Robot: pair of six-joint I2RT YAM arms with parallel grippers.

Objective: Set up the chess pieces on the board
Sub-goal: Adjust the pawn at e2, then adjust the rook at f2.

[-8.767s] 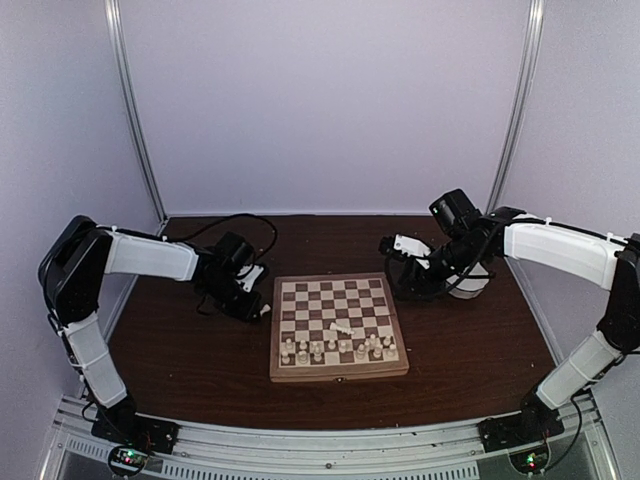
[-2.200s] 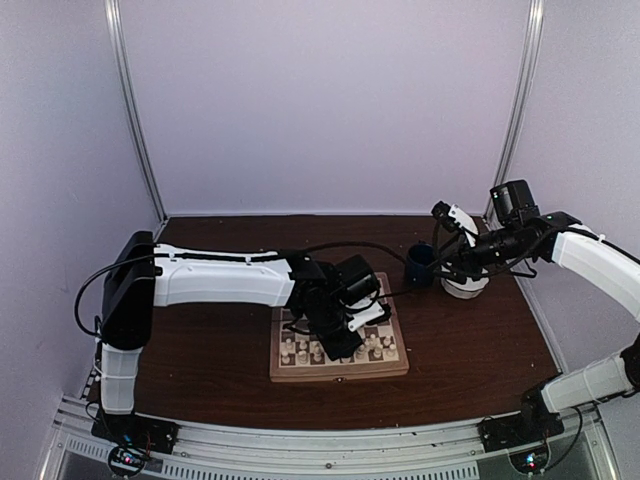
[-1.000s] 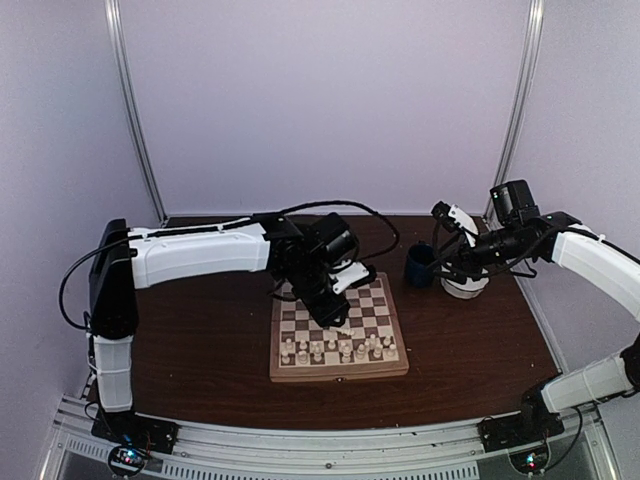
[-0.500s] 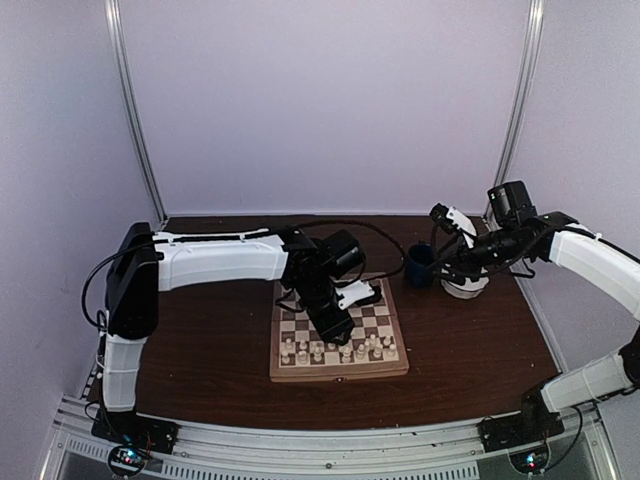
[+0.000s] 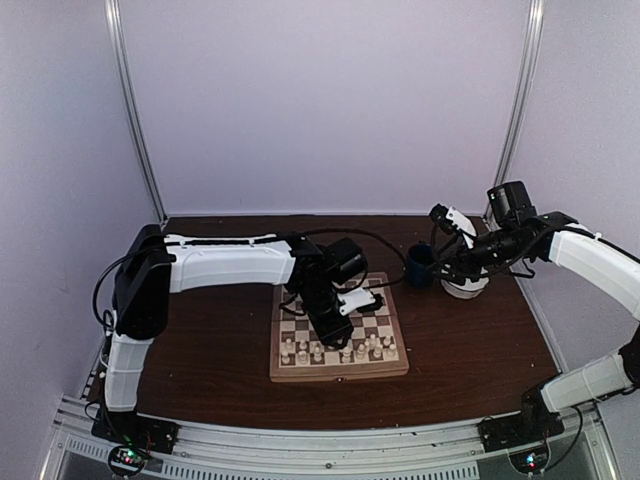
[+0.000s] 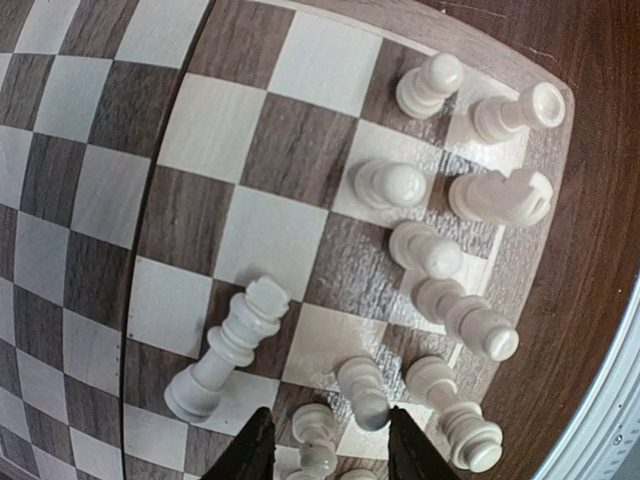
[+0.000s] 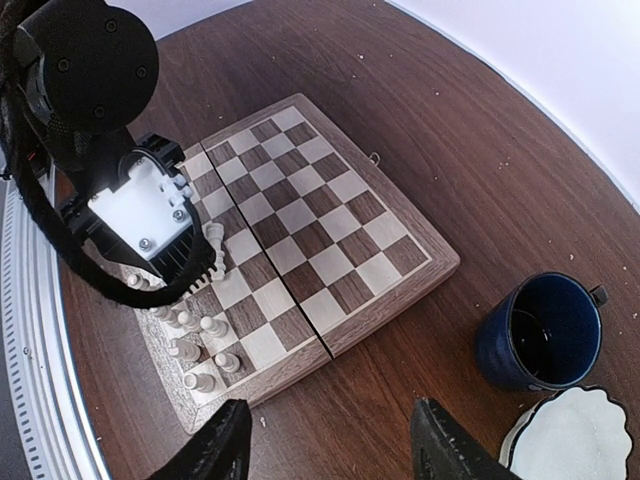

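Illumination is even and diffuse; shadows under the chess pieces [image 6: 425, 250] are soft. The board [image 6: 100, 150] carries mild glare beside them and bows from lens distortion. The overhead view is slightly soft and violet-tinted.

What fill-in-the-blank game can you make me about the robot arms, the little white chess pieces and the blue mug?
1. The right gripper has its jaws ___.
2. The dark blue mug stands beside a white scalloped ___.
3. The tiny cream-white chess pieces are on a dark brown and cream checked wooden ___.

Missing words: open; bowl; board.
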